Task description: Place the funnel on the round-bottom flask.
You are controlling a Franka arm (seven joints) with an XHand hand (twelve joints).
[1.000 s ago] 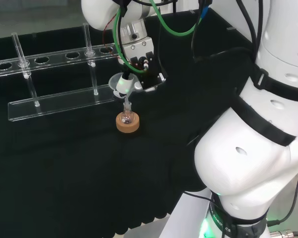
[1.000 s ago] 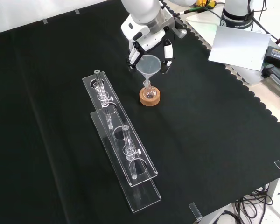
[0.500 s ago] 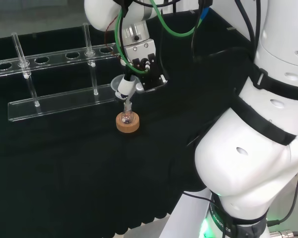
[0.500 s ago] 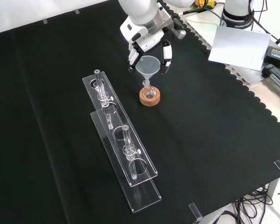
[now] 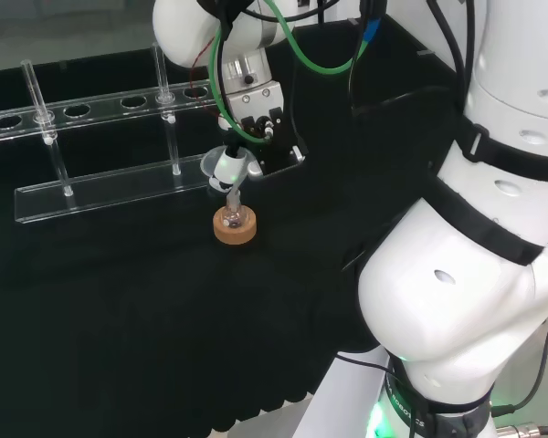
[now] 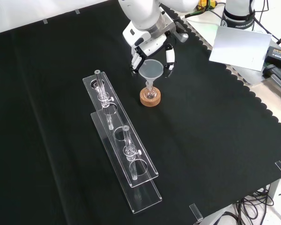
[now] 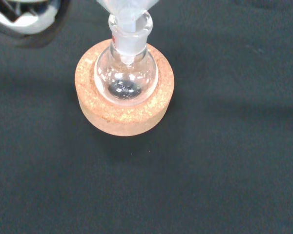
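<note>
We saw the funnel point(image 6: 151, 71) pinched in the hand point(image 6: 152, 47), stem inside the round-bottom flask's point(image 7: 127, 75) neck, hand poised directly above.

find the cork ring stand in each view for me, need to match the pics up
Head view: the cork ring sits left of centre, just below the hand.
Front view: it is upper centre, right of the clear rack, under the funnel.
Wrist view: it lies close and large around the round-bottom flask.
Shared landmark: the flask standing in the ring, with the funnel stem in its neck.
</note>
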